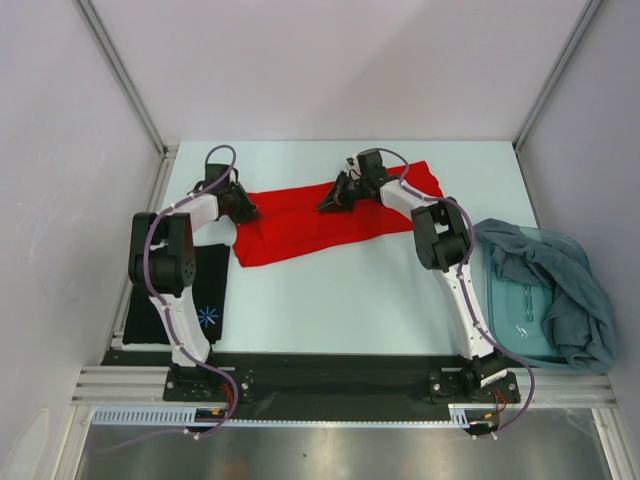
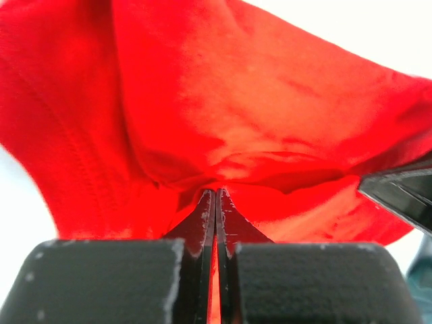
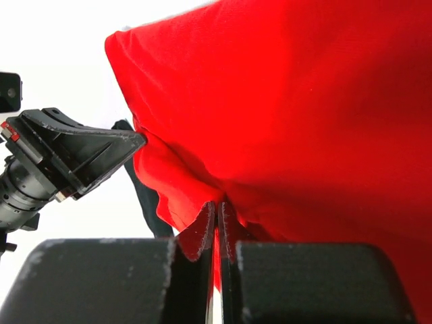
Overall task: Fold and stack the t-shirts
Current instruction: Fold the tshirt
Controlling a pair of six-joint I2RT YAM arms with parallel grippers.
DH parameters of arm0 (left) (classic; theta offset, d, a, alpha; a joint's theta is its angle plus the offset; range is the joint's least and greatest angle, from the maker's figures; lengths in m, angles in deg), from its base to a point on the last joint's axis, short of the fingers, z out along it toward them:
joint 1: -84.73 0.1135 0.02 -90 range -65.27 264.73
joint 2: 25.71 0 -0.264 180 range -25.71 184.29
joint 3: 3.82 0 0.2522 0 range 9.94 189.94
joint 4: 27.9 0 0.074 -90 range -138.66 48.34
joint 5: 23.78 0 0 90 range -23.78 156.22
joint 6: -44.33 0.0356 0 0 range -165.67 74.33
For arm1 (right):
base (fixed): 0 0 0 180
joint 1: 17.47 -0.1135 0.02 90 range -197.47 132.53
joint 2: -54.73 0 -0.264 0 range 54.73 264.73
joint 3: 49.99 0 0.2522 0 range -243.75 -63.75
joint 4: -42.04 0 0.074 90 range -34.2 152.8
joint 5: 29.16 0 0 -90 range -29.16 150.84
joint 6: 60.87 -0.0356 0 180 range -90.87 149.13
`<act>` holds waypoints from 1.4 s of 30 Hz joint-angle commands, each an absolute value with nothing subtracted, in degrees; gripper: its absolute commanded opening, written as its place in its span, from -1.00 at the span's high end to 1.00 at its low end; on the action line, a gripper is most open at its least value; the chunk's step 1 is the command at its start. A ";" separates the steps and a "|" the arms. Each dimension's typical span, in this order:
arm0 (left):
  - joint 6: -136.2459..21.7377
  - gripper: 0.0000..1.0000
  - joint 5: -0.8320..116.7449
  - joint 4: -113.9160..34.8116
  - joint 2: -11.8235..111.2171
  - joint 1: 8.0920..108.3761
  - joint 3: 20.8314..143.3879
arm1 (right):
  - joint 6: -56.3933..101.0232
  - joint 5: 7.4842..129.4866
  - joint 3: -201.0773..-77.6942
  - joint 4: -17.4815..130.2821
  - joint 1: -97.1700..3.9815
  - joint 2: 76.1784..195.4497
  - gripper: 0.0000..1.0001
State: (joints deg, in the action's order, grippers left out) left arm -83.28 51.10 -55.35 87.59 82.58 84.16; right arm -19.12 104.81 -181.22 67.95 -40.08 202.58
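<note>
Release comes next: with the red t-shirt lying toward twelve o'clock on the table, left jaws clenched on its nine-o'clock end and right jaws clenched on its twelve-o'clock edge, both should probably open and let go, leaving the cloth where it lies.

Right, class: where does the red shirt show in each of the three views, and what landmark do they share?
Top external: red shirt lies across the table's far middle, held by left claw and right claw.
Left wrist: fills most of the picture, pinched in the left claw.
Right wrist: fills the upper right, pinched in the right claw.
Shared landmark: the left claw, seen in all three.
</note>
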 commanded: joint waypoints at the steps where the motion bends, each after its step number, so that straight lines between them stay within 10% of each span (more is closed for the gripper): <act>1: -83.29 0.99 55.05 -52.64 87.14 83.06 83.33 | -17.72 103.82 -183.72 66.62 -39.79 203.35 0.97; 8: -81.45 0.97 55.58 -51.32 87.76 82.80 83.68 | -17.10 103.21 -184.86 66.61 -39.18 204.67 0.97; 11: -78.82 0.39 59.43 -53.51 84.96 82.63 84.03 | -15.70 103.56 -186.44 68.54 -38.65 205.29 0.89; 15: -75.56 0.10 64.19 -56.95 76.35 82.19 82.98 | -12.01 103.38 -188.91 76.01 -37.77 203.10 0.25; 20: -75.20 0.16 64.28 -59.14 68.34 78.68 80.52 | -7.88 101.54 -188.03 82.60 -36.45 197.82 -0.01; 32: -76.79 0.50 57.87 -53.70 78.87 76.64 79.11 | -14.79 106.72 -181.18 68.49 -44.00 194.47 0.57; 42: -75.21 0.49 59.35 -56.14 87.50 78.76 83.68 | -23.61 106.98 -178.45 53.51 -44.19 203.88 0.65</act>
State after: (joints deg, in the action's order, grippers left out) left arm -77.66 56.68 -55.24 87.24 78.65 82.30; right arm -21.44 106.49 -178.51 58.33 -48.17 201.84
